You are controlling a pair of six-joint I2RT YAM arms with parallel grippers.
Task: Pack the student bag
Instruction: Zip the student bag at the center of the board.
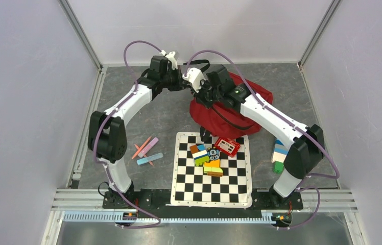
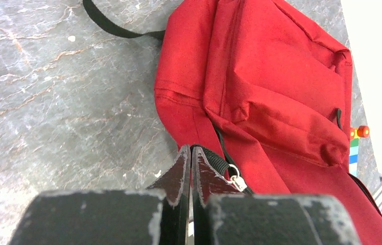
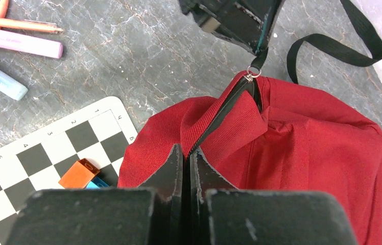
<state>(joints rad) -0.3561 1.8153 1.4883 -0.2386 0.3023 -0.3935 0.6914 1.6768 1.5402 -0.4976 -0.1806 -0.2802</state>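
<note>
Grey marbled worktop (image 1: 143,109), pale walls (image 1: 25,102), one red student bag (image 1: 260,94), one chequered mat (image 1: 189,189), four pens (image 1: 150,158), left hand (image 2: 190,149) clamping zip pull (image 3: 253,71), right hand (image 3: 186,150) nipping bag

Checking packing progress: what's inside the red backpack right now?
Nothing inside shows: the zipper of the student bag looks shut where visible, so red fabric covers the interior. Toy blocks and pens lie outside, on the checkerboard and table.

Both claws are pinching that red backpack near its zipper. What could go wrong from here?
The left claw pinches only the tiny zipper pull, which may slip free. The right claw grips the limp student bag beside the zipper; pulling could drag the whole bag or snag fabric.
</note>
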